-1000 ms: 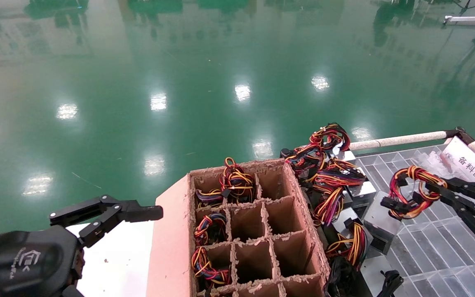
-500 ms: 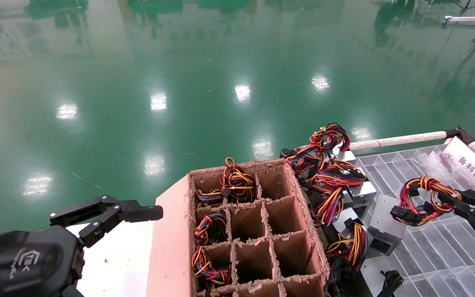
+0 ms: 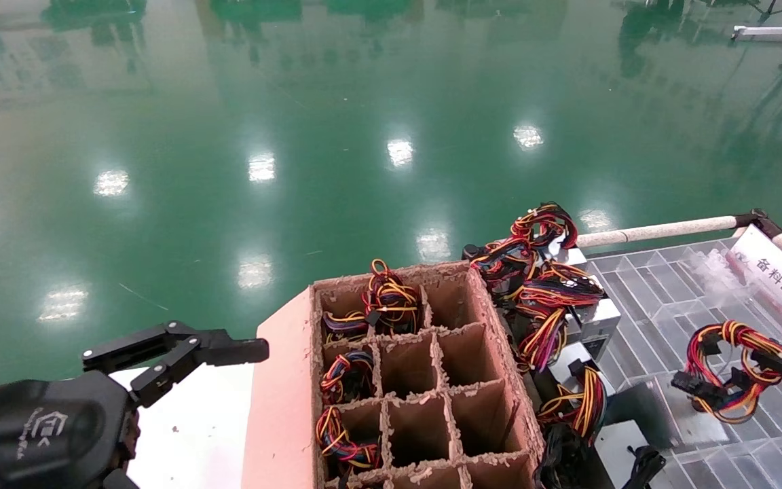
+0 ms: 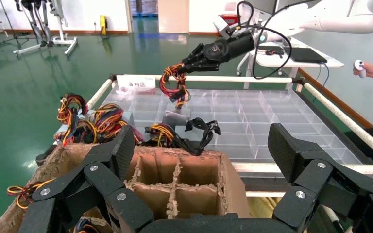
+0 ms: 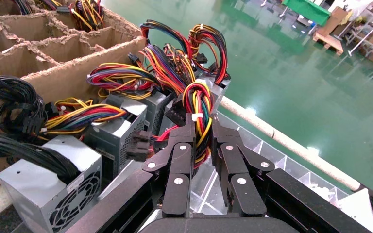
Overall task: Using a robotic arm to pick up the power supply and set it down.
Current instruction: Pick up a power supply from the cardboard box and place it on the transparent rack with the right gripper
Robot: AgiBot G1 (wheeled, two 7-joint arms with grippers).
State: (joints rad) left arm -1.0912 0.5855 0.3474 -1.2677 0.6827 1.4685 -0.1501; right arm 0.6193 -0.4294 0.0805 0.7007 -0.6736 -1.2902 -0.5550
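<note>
My right gripper (image 3: pixel 771 363) (image 5: pixel 201 127) is shut on the looped red, yellow and orange wire bundle (image 3: pixel 730 370) (image 5: pixel 199 99) of the power supply. It holds the loop above the clear grid tray (image 3: pixel 676 299) at the right edge of the head view. The supply's silver-grey box (image 3: pixel 659 407) (image 4: pixel 176 118) hangs tilted just under the bundle, low over the tray. From the left wrist view the white robotic arm (image 4: pixel 320 17) reaches in from the far side. My left gripper (image 3: pixel 174 350) (image 4: pixel 204 148) stays parked and open, left of the cardboard box.
A brown cardboard box with dividers (image 3: pixel 479 299) holds a few wire bundles in its left cells. Several other power supplies (image 3: pixel 554 299) (image 5: pixel 48 179) are piled between it and the tray. A white padded rail (image 3: pixel 656 231) and a label sign (image 3: pixel 781 275) border the tray.
My right gripper has carried the wire bundle to the right and downward, away from the pile, and the box followed it over the tray. The left arm has not moved.
</note>
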